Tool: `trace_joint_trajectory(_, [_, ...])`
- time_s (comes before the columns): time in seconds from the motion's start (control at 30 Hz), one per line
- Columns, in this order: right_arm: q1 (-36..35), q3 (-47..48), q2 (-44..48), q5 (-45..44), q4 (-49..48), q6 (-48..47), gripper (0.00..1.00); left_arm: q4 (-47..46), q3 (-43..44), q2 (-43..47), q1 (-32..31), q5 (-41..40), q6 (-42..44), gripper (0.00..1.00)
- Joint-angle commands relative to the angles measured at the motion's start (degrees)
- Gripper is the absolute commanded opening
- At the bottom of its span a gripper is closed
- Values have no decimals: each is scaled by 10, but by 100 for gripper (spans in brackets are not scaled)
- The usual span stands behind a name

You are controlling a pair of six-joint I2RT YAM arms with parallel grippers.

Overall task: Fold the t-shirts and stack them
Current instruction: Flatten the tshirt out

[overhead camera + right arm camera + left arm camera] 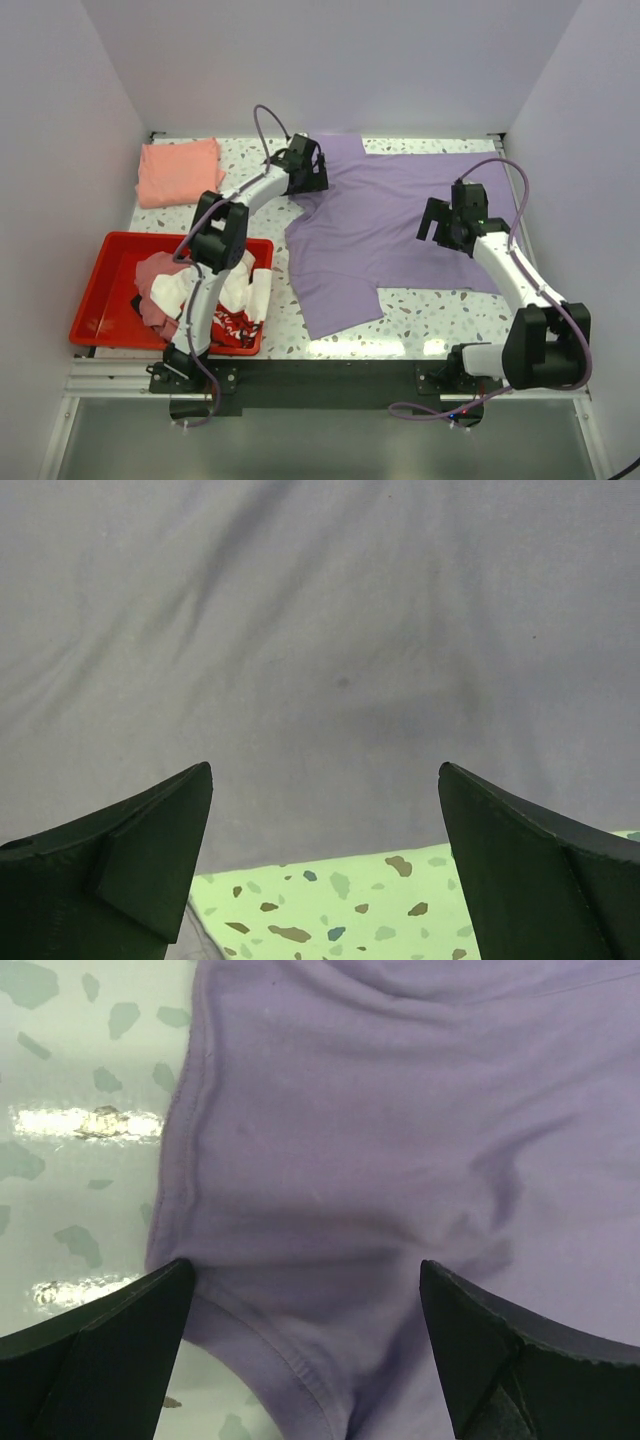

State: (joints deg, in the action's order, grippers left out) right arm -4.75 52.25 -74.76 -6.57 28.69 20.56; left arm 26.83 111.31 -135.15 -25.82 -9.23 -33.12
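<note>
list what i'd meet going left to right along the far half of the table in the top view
folded salmon-pink t-shirt → left gripper, open at the lavender shirt's left edge → spread lavender t-shirt → right gripper, open over that shirt's right part

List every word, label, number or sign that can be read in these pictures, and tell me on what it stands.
No text can be read in any view.
Red print on the white t-shirt in the red tray: too small and crumpled to read.
The lavender t-shirt and the salmon-pink t-shirt: plain, no print visible.
</note>
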Motion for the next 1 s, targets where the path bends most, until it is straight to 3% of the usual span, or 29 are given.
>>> trace_joint_trajectory(0.0, [-1, 7, -6, -16, -14, 5, 99, -15, 32, -20, 12, 3, 24, 100])
trace_joint_trajectory(0.2, [-1, 14, -16, -35, -7, 4, 99, 37, 104, -81, 26, -16, 17, 100])
trace_joint_trajectory(0.57, [-2, 16, -22, -50, -2, 6, 99, 43, 110, -97, 56, -16, 7, 100])
trace_joint_trajectory(0.97, [-1, 18, -29, -62, 1, 7, 99, 23, 145, -124, 74, 39, 38, 100])
